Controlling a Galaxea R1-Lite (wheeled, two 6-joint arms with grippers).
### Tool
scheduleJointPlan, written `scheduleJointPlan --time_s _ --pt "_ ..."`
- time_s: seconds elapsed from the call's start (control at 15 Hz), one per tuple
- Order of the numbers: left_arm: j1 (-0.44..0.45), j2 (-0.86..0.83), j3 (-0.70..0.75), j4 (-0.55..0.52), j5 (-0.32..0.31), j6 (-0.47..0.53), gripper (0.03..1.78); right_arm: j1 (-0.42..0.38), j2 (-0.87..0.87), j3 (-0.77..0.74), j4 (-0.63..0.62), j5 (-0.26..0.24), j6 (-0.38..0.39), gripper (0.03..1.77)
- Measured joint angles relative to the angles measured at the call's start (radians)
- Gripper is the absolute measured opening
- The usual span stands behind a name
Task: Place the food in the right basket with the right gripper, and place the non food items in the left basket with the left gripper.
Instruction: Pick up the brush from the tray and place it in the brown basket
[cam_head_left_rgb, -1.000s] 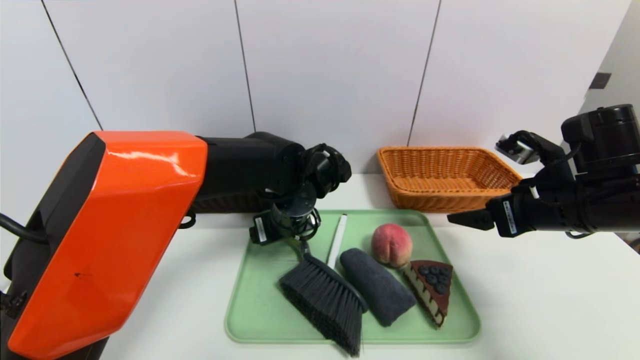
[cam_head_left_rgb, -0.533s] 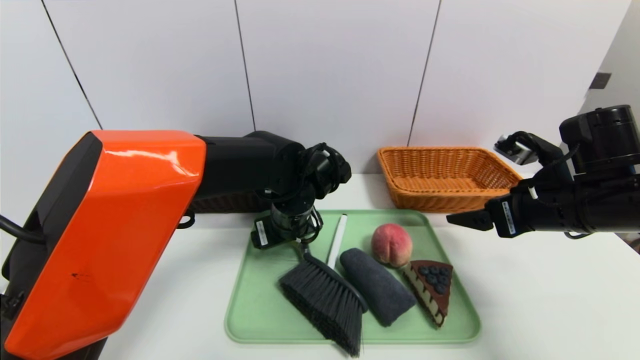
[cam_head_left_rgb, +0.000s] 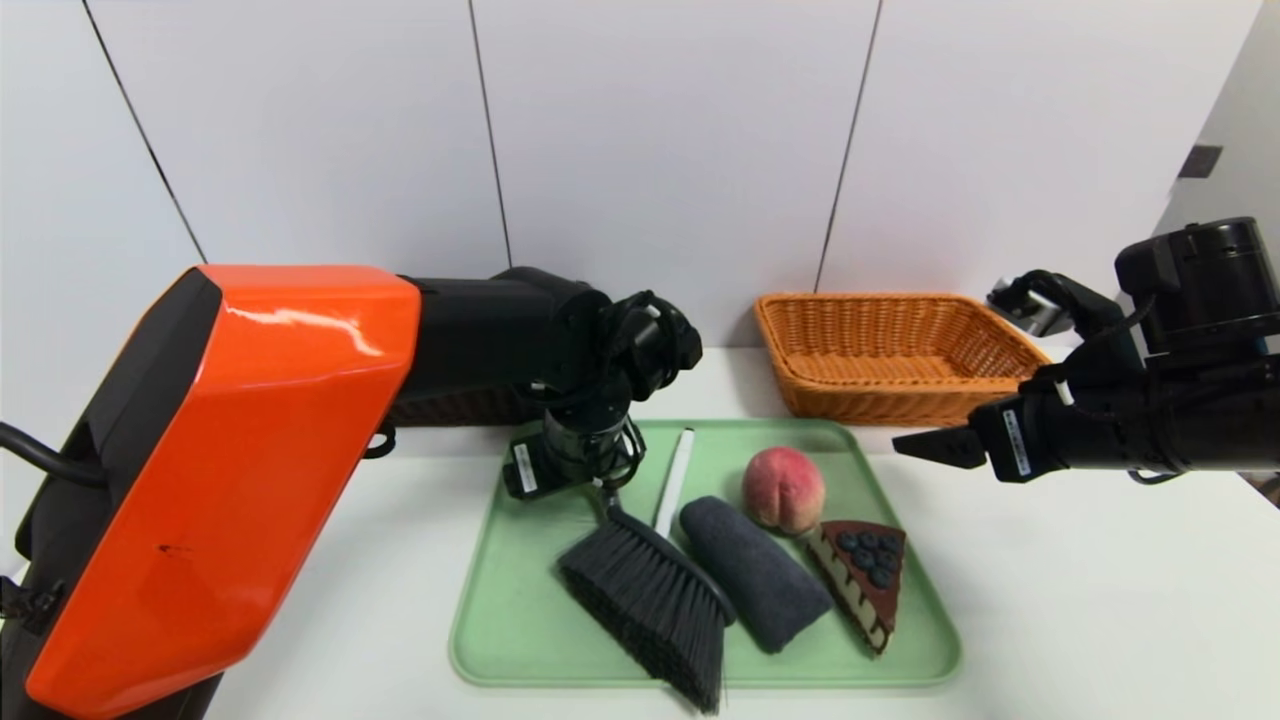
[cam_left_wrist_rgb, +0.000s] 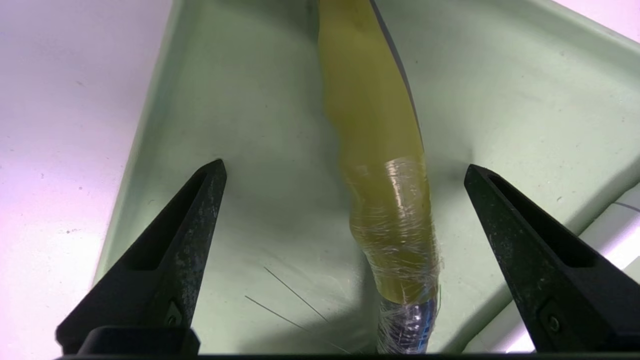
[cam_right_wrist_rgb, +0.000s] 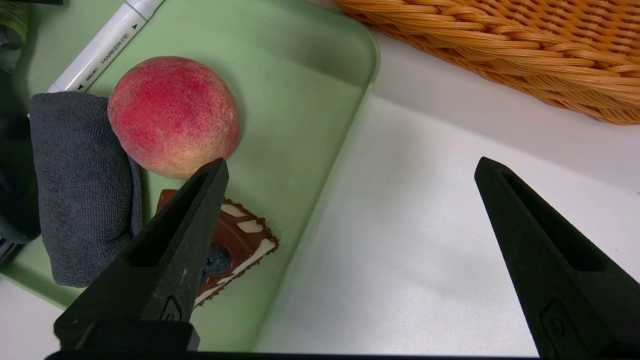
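Note:
On the green tray (cam_head_left_rgb: 520, 620) lie a black brush (cam_head_left_rgb: 645, 600), a white marker (cam_head_left_rgb: 675, 480), a rolled grey towel (cam_head_left_rgb: 755, 575), a peach (cam_head_left_rgb: 783, 490) and a chocolate cake slice (cam_head_left_rgb: 865, 580). My left gripper (cam_head_left_rgb: 600, 487) hangs low over the brush's handle. In the left wrist view the left gripper (cam_left_wrist_rgb: 345, 167) is open, a finger on each side of the yellowish handle (cam_left_wrist_rgb: 380, 150) and apart from it. My right gripper (cam_head_left_rgb: 915, 447) hovers open by the tray's right rim. Seen from its wrist, the right gripper (cam_right_wrist_rgb: 351, 162) holds nothing, with the peach (cam_right_wrist_rgb: 172, 115) and cake (cam_right_wrist_rgb: 240, 240) beside one finger.
The orange right basket (cam_head_left_rgb: 890, 350) stands behind the tray at the back right. A dark wicker left basket (cam_head_left_rgb: 450, 405) is mostly hidden behind my left arm. White table (cam_head_left_rgb: 1100, 600) lies bare to the tray's right. The wall is close behind.
Both grippers have sunk slightly. The left one is a little closer to the brush handle. The things on the tray have not moved.

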Motion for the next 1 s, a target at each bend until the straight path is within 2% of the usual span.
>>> scheduleJointPlan --time_s 0.2,0.4,0.53,0.8,1.0 --pt "0.000 0.003 0.000 0.000 0.000 0.002 1.14 0.001 -0.001 0.001 0.000 0.000 0.000 1.70" --pt "0.000 0.011 -0.001 0.002 0.002 0.006 0.81 0.001 -0.002 0.001 0.000 0.000 -0.001 1.70" --pt "0.000 0.016 -0.001 0.002 0.001 0.006 0.52 0.002 -0.003 0.005 0.000 0.000 -0.001 1.70" --pt "0.000 0.012 0.000 0.010 0.000 0.003 0.51 0.002 -0.007 0.009 0.000 0.001 0.000 1.70" --pt "-0.001 -0.017 0.002 0.055 -0.005 0.002 0.51 0.001 -0.007 0.011 0.000 0.001 0.000 1.70"
